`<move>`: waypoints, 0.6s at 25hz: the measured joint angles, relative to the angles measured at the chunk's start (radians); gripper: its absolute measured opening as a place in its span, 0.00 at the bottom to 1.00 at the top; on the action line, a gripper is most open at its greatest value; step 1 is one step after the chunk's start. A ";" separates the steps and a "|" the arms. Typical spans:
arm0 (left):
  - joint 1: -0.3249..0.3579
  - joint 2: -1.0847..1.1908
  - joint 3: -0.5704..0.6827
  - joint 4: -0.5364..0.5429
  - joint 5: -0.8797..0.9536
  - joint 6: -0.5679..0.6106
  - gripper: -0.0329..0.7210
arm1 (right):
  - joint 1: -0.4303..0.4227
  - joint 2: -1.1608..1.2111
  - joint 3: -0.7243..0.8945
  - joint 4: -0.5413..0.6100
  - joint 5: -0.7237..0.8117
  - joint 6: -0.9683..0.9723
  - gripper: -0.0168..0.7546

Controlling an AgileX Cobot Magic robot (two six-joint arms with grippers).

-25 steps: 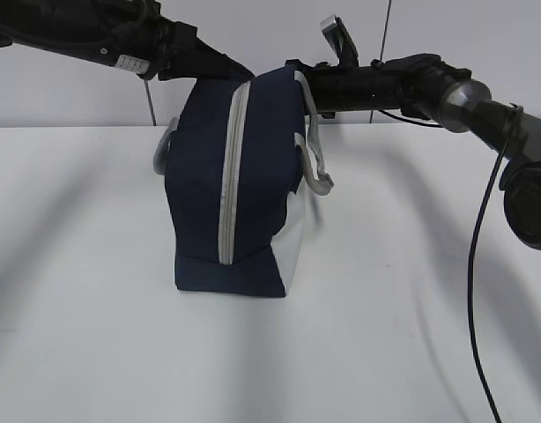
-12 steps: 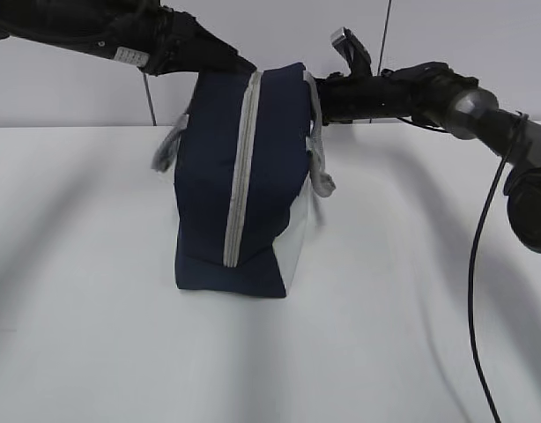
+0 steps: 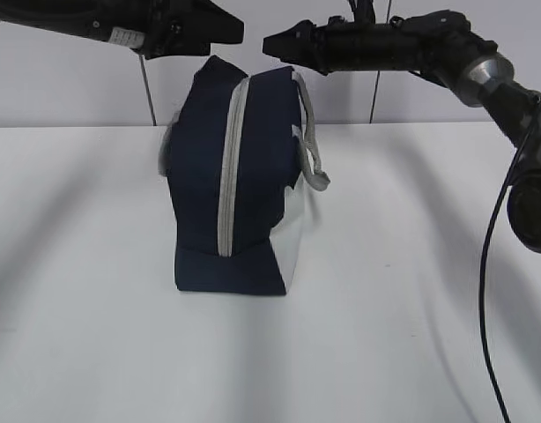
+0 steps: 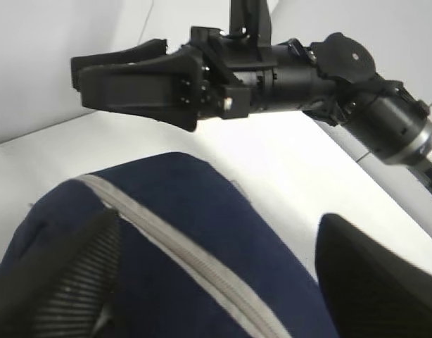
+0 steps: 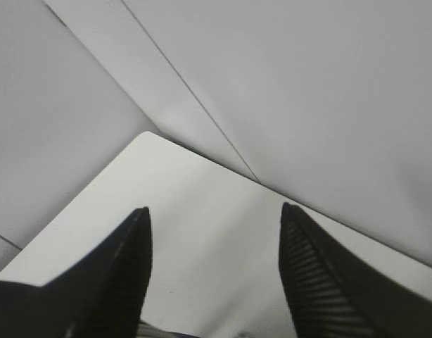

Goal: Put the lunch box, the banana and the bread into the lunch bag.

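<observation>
The lunch bag (image 3: pixel 257 150) stands on end on the white table (image 3: pixel 411 291), navy with a white side panel, grey handles and its grey zipper (image 3: pixel 228 167) running up the front, closed. My left gripper (image 3: pixel 238 26) is open just above the bag's top left corner, apart from it. In the left wrist view (image 4: pixel 217 222) its fingers straddle the navy top and the zipper (image 4: pixel 181 257). My right gripper (image 3: pixel 269 42) is open above the bag's top right; it shows empty in the right wrist view (image 5: pixel 214 209). The lunch box, the banana and the bread are out of view.
A pale panelled wall (image 3: pixel 447 97) rises right behind the table. The right arm (image 3: pixel 482 70) reaches in from the right edge with a black cable (image 3: pixel 482 264) hanging from it. The right gripper (image 4: pixel 82 74) shows opposite in the left wrist view.
Both grippers were against the top corners of the bag; they have now lifted off and drawn slightly apart, open. The bag has stayed on the table.
</observation>
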 joint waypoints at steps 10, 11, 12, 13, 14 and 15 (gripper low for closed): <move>0.015 -0.127 0.000 0.318 -0.034 -0.302 0.77 | 0.000 -0.179 0.091 -0.004 -0.090 0.010 0.57; 0.015 -0.142 0.000 0.356 -0.033 -0.336 0.76 | 0.000 -0.219 0.147 -0.004 -0.090 0.010 0.57; 0.015 -0.157 0.000 0.392 -0.030 -0.366 0.76 | 0.000 -0.255 0.194 -0.004 -0.090 0.010 0.57; 0.015 -0.169 0.000 0.428 -0.023 -0.403 0.76 | 0.000 -0.299 0.257 -0.004 -0.090 0.008 0.57; 0.015 -0.182 0.000 0.459 -0.012 -0.440 0.76 | 0.000 -0.344 0.312 -0.004 -0.090 0.004 0.57; 0.015 -0.195 0.000 0.496 0.001 -0.476 0.76 | 0.000 -0.387 0.391 -0.004 -0.090 -0.003 0.57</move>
